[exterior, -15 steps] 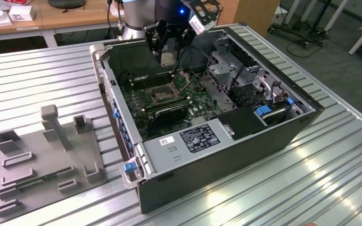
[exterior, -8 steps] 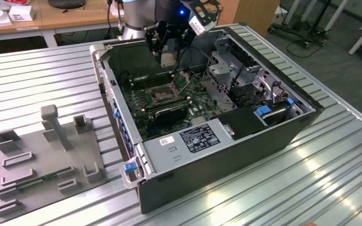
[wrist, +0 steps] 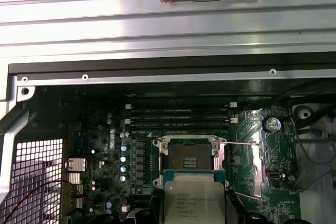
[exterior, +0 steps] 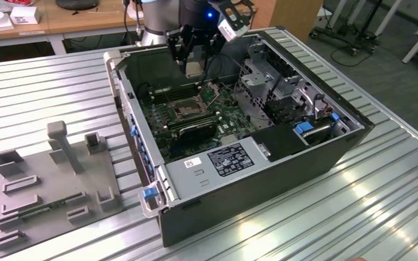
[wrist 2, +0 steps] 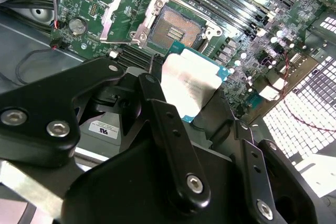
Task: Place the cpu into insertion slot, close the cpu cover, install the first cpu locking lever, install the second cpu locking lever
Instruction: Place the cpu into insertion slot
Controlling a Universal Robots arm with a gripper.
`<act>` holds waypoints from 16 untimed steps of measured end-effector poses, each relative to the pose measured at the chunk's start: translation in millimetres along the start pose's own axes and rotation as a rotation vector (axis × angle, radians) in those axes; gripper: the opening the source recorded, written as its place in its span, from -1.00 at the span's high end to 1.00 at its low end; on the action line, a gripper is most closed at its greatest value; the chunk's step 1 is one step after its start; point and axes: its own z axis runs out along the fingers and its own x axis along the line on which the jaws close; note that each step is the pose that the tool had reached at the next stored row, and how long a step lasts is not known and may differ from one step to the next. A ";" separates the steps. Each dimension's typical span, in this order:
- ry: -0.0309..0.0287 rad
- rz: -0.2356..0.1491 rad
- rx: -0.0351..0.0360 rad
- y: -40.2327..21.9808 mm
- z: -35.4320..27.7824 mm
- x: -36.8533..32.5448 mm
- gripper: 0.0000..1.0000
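Pincer (wrist 2: 191, 103) clamped on the cpu (wrist 2: 186, 77), hovering near the bare insertion slot (wrist 2: 176, 27); cpu cover (wrist 2: 109, 20) flipped open

Flat square cpu (wrist 2: 190, 80): matt tan-silver metal top, green board edge. Square dark insertion slot (wrist 2: 176, 27): shiny metal rim. Thin silvery cpu cover (wrist 2: 137, 35): polished metal. Ribbed metal table (exterior: 369, 190): brushed, glossy. Grey fixture tray (exterior: 49, 190): matt plastic.

My gripper (exterior: 193, 72) hangs over the far end of the open case (exterior: 267, 179), pinching the cpu (exterior: 193, 67) above the board (exterior: 223, 117). The slot (exterior: 187, 109) lies below, apart from it. A grey fixture (exterior: 42, 190) rests on the table (exterior: 339, 217), at the exterior view's left.
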 end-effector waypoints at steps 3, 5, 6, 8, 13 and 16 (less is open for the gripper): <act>0.0000 0.000 0.0000 -0.2 1.8 0.0 -0.08; 0.0001 0.000 0.0001 -0.3 3.6 -0.1 -0.08; 0.0001 0.000 0.0001 -0.4 4.7 -0.1 -0.08; 0.0000 0.000 0.0000 -0.6 6.6 -0.1 -0.08; 0.0001 0.000 0.0002 -0.9 9.8 -0.2 -0.08; 0.0001 0.000 0.0002 -0.9 9.9 -0.2 -0.08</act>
